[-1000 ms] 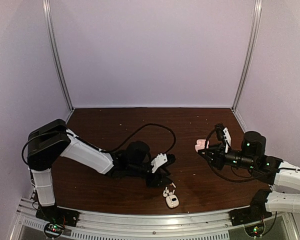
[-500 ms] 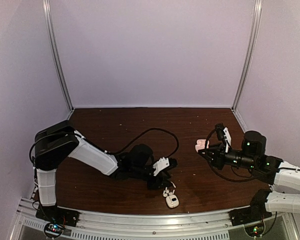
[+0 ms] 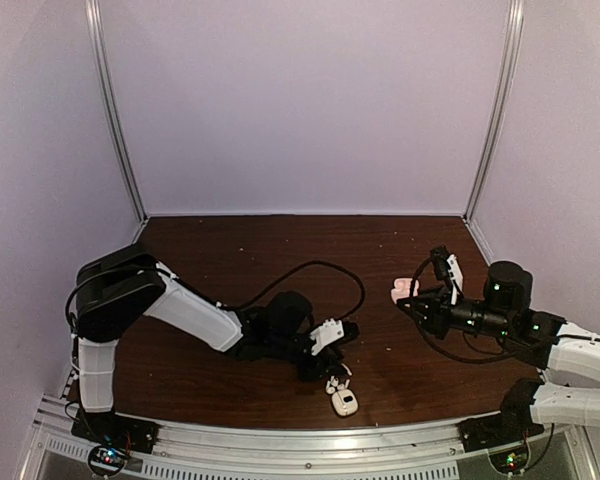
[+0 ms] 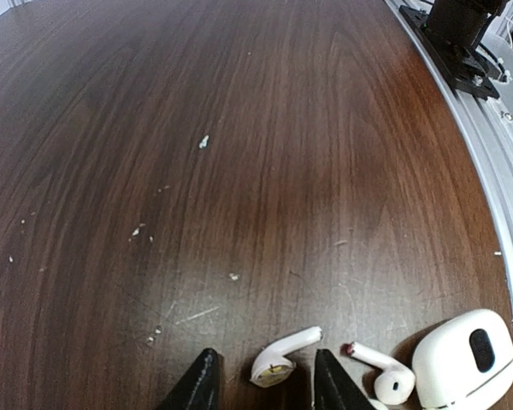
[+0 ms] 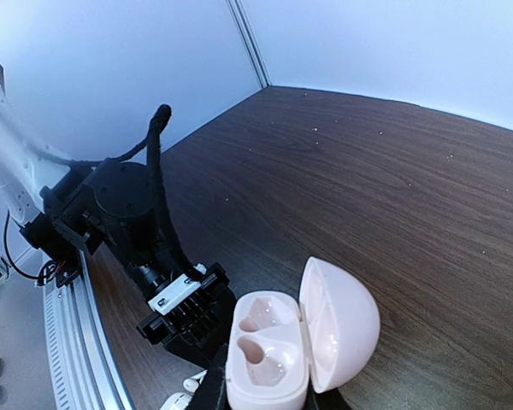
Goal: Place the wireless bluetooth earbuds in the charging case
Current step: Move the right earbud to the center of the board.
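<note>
Left pincer (image 4: pixel 267 376) released, jaws straddling one earbud (image 4: pixel 284 352) flat on bench (image 4: pixel 239 171); off-centre closing may squirt it out or nudge second earbud (image 4: pixel 378 374) just beside; right pincer (image 3: pixel 418 296) clenched on open charging case (image 5: pixel 278 350), aloft, well apart

High rear overview, wrist close-ups, earbuds (image 4: pixel 282 359) shared

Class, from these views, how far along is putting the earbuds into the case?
Done: the right gripper holds the case up, lid open, both sockets empty. In hand: the open left gripper straddles one earbud on the table. Left: gripping it, then seating it and the second earbud.
</note>
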{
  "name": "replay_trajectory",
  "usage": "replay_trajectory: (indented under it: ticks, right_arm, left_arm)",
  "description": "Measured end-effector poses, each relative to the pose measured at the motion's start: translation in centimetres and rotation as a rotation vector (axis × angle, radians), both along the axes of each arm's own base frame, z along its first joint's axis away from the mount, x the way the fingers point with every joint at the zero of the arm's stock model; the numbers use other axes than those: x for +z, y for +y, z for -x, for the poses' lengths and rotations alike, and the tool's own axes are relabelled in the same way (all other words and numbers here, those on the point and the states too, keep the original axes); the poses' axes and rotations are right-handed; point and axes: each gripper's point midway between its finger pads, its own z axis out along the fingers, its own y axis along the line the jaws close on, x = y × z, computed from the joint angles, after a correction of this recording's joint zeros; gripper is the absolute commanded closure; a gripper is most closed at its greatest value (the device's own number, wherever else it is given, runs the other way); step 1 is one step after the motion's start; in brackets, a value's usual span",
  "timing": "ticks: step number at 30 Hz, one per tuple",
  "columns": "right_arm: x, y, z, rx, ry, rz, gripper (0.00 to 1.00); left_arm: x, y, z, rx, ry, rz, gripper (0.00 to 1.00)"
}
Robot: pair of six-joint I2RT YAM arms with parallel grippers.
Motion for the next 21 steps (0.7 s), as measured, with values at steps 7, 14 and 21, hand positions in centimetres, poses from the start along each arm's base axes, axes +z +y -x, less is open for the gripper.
replay_trajectory:
  ticks: [7,14,21]
  right_arm:
    - [-0.04,-0.04,-0.04,-0.002,0.000,0.001,0.96]
    - [-0.12,-0.13,-0.11,-0.005,0.002,0.002,0.96]
    - [-0.38,-0.16,-0.05,-0.004,0.007,0.005,0.96]
  left_arm:
    - [-0.53,0.19,0.02,0.006,-0.017,-0.028,0.66]
    - [-0.55,0.11,-0.22,0.011,-0.045,-0.038,0.73]
    - [-0.61,0.12,-0.49,0.015,-0.063,-0.046,0.81]
